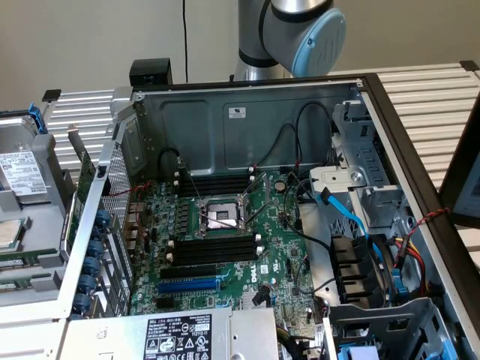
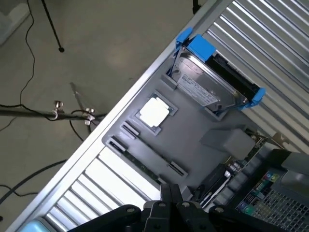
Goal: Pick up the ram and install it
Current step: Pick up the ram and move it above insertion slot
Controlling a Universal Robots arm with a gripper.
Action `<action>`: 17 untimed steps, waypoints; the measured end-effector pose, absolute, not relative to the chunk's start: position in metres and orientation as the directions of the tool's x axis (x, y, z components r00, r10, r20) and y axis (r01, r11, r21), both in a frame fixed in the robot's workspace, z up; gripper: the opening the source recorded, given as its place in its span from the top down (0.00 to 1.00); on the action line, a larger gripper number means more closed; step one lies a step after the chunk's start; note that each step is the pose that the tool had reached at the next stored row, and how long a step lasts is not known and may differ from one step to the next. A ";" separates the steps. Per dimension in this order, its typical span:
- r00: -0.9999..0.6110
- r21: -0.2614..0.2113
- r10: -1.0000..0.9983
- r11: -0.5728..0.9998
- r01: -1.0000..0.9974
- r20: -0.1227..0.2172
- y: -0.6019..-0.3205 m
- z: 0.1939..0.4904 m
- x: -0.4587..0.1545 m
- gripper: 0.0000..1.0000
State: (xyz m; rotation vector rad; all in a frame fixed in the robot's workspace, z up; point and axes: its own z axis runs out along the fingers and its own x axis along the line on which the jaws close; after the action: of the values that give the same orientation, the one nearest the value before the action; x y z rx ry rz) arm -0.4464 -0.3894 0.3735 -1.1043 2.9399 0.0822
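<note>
Starting at the exterior view's left: seeing a grey tray [image 1: 43, 217] sitting outside the open computer case [image 1: 210, 120]. Carrying a hard drive [image 2: 203, 82] in a blue cradle and a pale square chip [image 2: 154, 112].

Finding the ram [image 2: 137, 162] in that same tray, apparently standing on edge in a narrow groove along the tray's border, on the far side of the chip from the hard drive. Judging its long axis as running with the tray's long edge and with the ribs of the slatted table [image 2: 111, 186] beside it.

Hanging over the tray with the gripper [image 2: 172, 189], fingers pressed fully together and gripping nothing. Pointing the fingertips down near one end of the ram, apart from it and not touching. Reading the stick as stretching away from the tool lengthwise, not lying crosswise under it.

Moving rightward in the exterior view: passing the motherboard [image 1: 247, 247] inside the case, with its long black slots [image 1: 214, 247] seeming empty and a blue slot [image 1: 187, 285] nearer the camera. Noting the arm [image 1: 300, 30] rising behind the case's back wall. Ending at the exterior view's right among blue, red and black cables [image 1: 352, 217].
</note>
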 end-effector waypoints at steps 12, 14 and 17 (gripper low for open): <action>-0.593 0.049 -0.805 0.591 -0.805 -0.018 -0.389 0.373 -0.446 0.89; -0.562 0.049 -0.827 0.561 -0.827 -0.018 -0.389 0.373 -0.446 0.89; -0.517 0.049 -0.856 0.516 -0.855 -0.018 -0.389 0.372 -0.446 0.89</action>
State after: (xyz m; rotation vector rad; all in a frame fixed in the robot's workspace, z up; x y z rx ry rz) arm -0.4463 -0.3895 0.3724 -1.5477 2.7418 0.0815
